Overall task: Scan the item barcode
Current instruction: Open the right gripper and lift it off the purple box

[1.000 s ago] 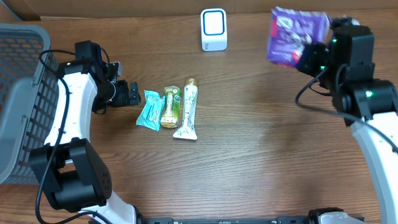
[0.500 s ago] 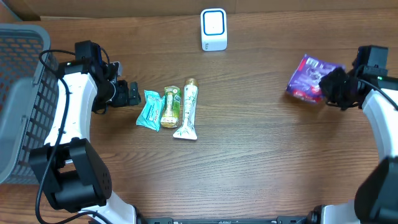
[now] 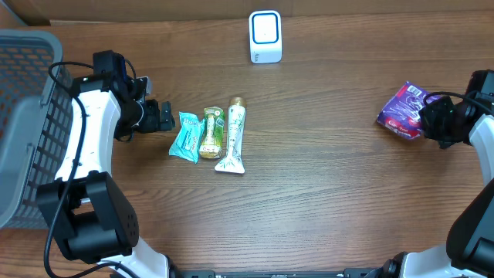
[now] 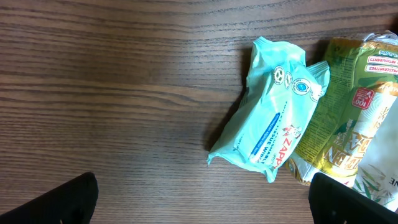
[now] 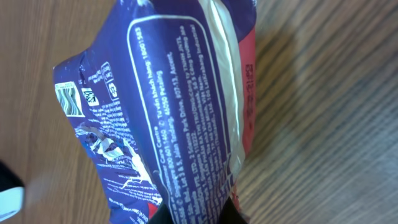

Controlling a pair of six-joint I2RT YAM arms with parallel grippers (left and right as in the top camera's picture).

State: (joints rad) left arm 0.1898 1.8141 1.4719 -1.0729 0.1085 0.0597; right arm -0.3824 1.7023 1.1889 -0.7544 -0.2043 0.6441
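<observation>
Scanner (image 3: 265, 36) is standing at the far edge of the table (image 3: 324, 201). Nearer than the scanner and slightly left, three packs are lying side by side, touching: flat pouch (image 3: 186, 135) leftmost, short sachet (image 3: 210, 133) in the middle, long tube pack (image 3: 234, 133) closest to the scanner. Far left of the scanner the basket (image 3: 23, 116) is sitting; printed bag (image 3: 403, 110) far right.

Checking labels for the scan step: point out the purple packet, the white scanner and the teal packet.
purple packet (image 3: 400, 113): overhead view, its exposed left half.
white scanner (image 3: 265, 32): overhead view, centre of its face.
teal packet (image 4: 272, 127): left wrist view, middle of the wrapper.
</observation>
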